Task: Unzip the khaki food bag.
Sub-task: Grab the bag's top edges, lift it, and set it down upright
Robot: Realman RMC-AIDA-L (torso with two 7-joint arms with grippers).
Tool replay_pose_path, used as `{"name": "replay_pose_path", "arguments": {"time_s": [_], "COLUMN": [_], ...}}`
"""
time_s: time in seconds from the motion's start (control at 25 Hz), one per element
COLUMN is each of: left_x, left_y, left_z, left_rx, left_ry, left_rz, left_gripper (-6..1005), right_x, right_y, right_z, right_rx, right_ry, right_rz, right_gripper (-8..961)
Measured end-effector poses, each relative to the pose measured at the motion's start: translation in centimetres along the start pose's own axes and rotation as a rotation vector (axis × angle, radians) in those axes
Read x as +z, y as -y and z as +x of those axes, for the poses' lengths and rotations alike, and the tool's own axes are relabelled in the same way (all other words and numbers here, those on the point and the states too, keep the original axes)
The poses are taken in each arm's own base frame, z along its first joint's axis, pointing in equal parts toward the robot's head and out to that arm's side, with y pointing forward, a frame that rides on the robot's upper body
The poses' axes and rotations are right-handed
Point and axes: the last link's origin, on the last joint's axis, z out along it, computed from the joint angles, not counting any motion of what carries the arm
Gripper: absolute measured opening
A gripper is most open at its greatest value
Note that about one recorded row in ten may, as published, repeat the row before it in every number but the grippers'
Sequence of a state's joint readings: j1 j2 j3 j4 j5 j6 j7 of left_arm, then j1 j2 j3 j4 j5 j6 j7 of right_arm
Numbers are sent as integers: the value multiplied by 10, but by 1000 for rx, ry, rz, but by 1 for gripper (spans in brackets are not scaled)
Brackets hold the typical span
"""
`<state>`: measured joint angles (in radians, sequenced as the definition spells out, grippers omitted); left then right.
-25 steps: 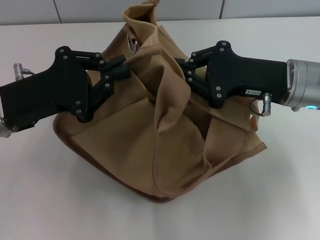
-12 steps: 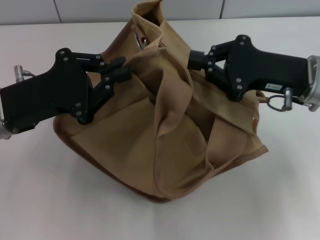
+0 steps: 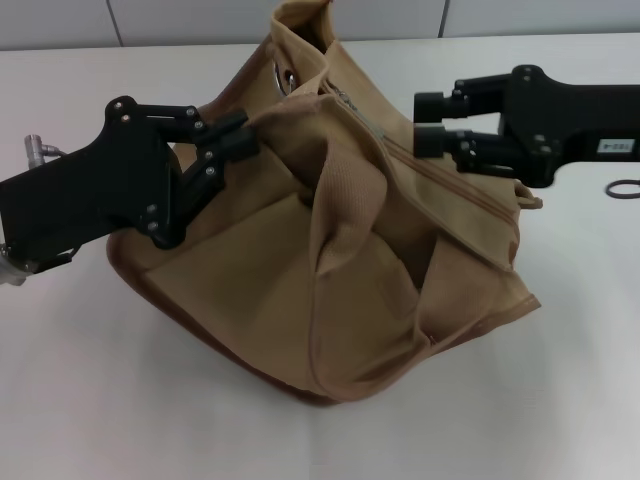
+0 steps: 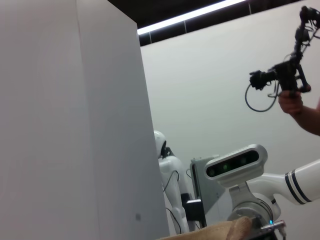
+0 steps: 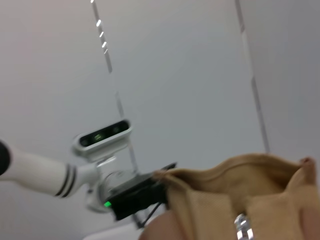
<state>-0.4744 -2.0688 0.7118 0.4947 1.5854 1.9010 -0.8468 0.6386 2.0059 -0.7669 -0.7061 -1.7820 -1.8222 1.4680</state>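
The left gripper point(image 3: 235, 140) is clenched on a fold of the khaki food bag point(image 3: 340, 270). The right gripper point(image 3: 432, 125) hovers released just off the bag's top. The zipper point(image 3: 440, 170) runs slantwise just below those right fingertips, so the right arm is nearer.

tan woven-canvas khaki food bag point(image 3: 340, 270): matt, coarse ribbed cloth, darker brown trim at base | bag's round snap point(image 3: 285, 78): shiny silver metal | left hand point(image 3: 240, 140): matt black hard plastic, small bright screw heads | right hand point(image 3: 432, 125): same matt black shell | white desk point(image 3: 120, 380): smooth, faint sheen
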Motion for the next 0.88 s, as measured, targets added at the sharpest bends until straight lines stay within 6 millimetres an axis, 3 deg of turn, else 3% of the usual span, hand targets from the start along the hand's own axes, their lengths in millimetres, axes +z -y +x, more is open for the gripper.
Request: {"name": "replay_pose_path", "arguments": {"time_s": [0.16,0.36,0.72,0.88], "left_x": [3,8,13,16], "left_y": [-4,-10,-17,-19], "left_z": [-4,-8,-8,-9], "left_rx": [-15,-30,-46,-49], "left_ry": [-27,-35,-39,-37], "left_rz": [9,-15,-79,-103], "left_gripper": [63,63,63,63], "right_x": [-2,2,9,18], "right_y": [-2,2,6,4], "right_z": [-8,-11,-19,-16], "right_rx": [39,45,21,23], "right_ry": [-111,-173,-177,-202], "right_rz": [-55,-29,-32,-62], "right_gripper": [325,409,522,522]}}
